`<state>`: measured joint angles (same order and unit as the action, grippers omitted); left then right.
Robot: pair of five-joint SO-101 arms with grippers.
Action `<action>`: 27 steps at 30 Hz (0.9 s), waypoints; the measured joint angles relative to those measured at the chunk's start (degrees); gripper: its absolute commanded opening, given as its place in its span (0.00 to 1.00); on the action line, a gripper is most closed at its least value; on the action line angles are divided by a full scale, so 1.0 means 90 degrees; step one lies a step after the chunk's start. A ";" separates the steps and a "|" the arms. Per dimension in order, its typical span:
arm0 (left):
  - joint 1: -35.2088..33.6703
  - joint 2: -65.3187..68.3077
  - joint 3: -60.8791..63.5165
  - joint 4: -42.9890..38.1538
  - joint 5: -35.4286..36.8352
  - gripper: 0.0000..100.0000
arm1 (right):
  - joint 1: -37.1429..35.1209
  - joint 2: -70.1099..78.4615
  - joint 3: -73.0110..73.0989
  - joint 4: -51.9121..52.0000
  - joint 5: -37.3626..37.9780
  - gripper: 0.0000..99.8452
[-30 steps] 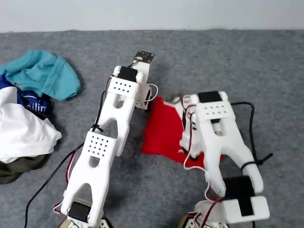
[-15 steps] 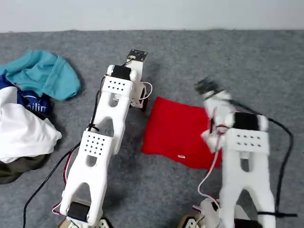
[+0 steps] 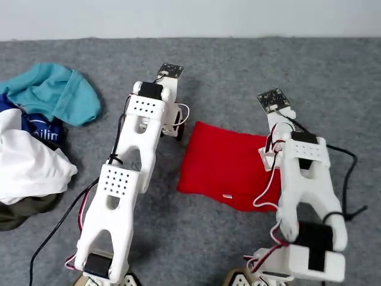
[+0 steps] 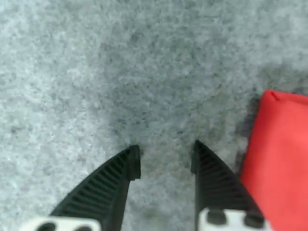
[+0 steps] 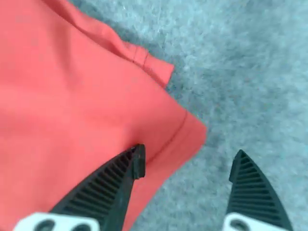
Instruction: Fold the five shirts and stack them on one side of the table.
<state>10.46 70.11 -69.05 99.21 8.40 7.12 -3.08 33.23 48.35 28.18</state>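
The left arm (image 3: 128,179) and right arm (image 3: 303,179) rise from the near edge of the grey bench (image 3: 238,71) and stretch toward its far edge. Between them, around the middle of the bench, lies the red shirt (image 3: 229,173), folded into a flat, roughly square packet.

The right gripper (image 5: 187,166) hangs at the corner of that packet that faces the right edge of the bench. Its jaws are spread wide, one above the red cloth and the other above bare bench, and it grips nothing (whether the jaw tip touches the cloth cannot be told).

The left gripper (image 4: 163,161) is on the other side, over bare bench just beside the packet's far corner that faces the left edge. Its jaws are parted with a moderate gap and hold nothing.

Well apart from the arms, a loose heap sits against the left edge of the bench. The dark olive shirt (image 3: 18,211) lies nearest, with the white shirt (image 3: 30,161) crumpled over it. Next comes the blue shirt (image 3: 41,132), and the teal shirt (image 3: 59,92) lies farthest. None of these four is folded.

A pale wall (image 3: 190,18) runs behind the far edge.
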 measured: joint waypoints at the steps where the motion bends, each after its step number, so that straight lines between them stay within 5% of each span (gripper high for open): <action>1: 0.0000 0.0000 0.0000 0.0000 0.0000 0.17 | 0.0000 0.0127 0.0000 -0.0156 0.0000 0.30; 7: 0.0000 0.0000 0.0000 0.0000 0.0000 0.17 | -0.0010 0.0674 0.0000 -0.0996 0.0176 0.29; 20: 0.0000 0.0000 0.0000 0.0000 0.0000 0.17 | -0.0508 0.1123 -0.0020 -0.1319 0.1104 0.01; 27: 0.0000 -0.0010 0.0020 0.0000 0.0000 0.17 | -0.0508 0.1123 -0.0127 -0.1338 0.1123 0.01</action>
<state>10.46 70.02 -68.88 99.21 8.40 2.55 7.03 32.09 36.31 38.29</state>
